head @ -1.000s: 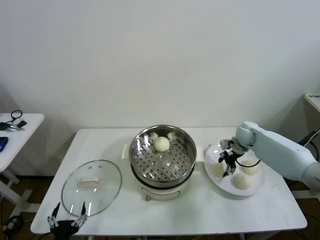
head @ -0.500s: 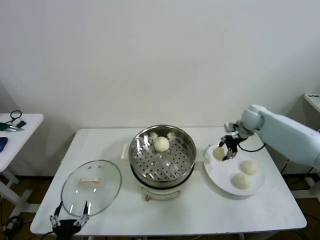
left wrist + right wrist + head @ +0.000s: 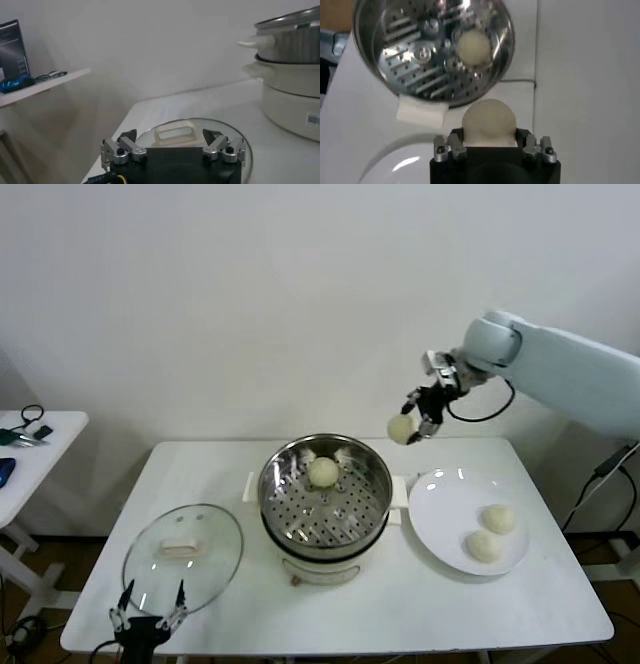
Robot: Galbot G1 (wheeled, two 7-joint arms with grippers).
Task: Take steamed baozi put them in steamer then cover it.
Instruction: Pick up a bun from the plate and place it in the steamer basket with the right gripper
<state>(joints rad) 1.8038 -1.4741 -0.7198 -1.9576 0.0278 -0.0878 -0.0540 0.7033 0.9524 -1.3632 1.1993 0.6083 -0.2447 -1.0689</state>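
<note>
Head view: right claw (image 3: pixel 412 420) clamps baozi (image 3: pixel 401 428) high between steamer (image 3: pixel 325 494) rim and plate (image 3: pixel 447 502); left claw (image 3: pixel 148 621) wide.

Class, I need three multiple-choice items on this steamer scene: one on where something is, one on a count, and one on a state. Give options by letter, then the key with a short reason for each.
1. Where does the glass cover lie?
A. On the steamer
B. Flat on the table, on the steamer's left
C. On the plate

2. How many baozi rest on the white plate?
A. Two
B. Three
C. Four

3. What is the right pincer doing?
A. Open and empty
B. Shut on a baozi, raised above the table
C. Resting in the steamer

Key:
1 B: the cover sits on the table near the open left pincer, and the steamer is uncovered.
2 A: two buns remain there, with one more in the basket.
3 B: the held baozi hangs in the air between plate and steamer.
</note>
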